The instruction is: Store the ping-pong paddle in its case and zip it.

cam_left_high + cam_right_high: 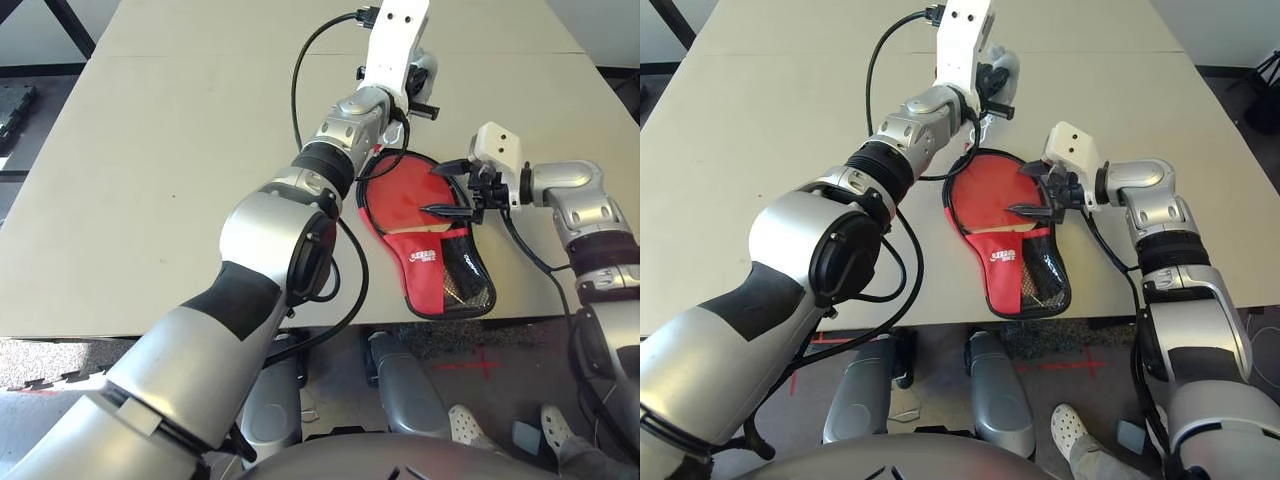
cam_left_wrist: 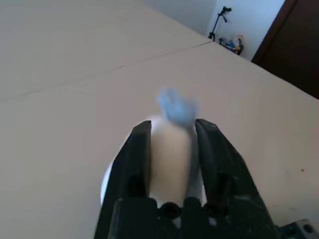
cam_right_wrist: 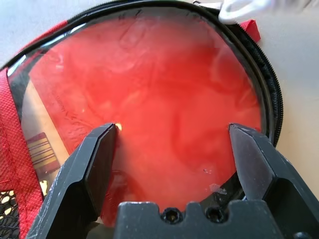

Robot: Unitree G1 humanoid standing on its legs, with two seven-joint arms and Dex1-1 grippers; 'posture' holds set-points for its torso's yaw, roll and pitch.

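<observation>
The case (image 1: 420, 262) lies open near the table's front edge, its red flap with the white logo folded over the narrow end beside the black mesh pocket (image 1: 466, 278). The ping-pong paddle (image 1: 398, 190) rests inside, red face up, ringed by the black zipper edge (image 3: 271, 94); its pale handle (image 1: 441, 232) pokes under the flap. My right gripper (image 1: 440, 188) hovers open just over the red face (image 3: 164, 74), holding nothing. My left gripper (image 1: 424, 100) is past the case's far rim; in its wrist view the fingers (image 2: 137, 149) stand apart around a blurred pale shape.
The beige table (image 1: 180, 150) stretches wide to the left and far side, with a seam across it. A black cable (image 1: 298, 90) loops from my left forearm. A person's shoe (image 1: 470, 425) shows on the floor below the front edge.
</observation>
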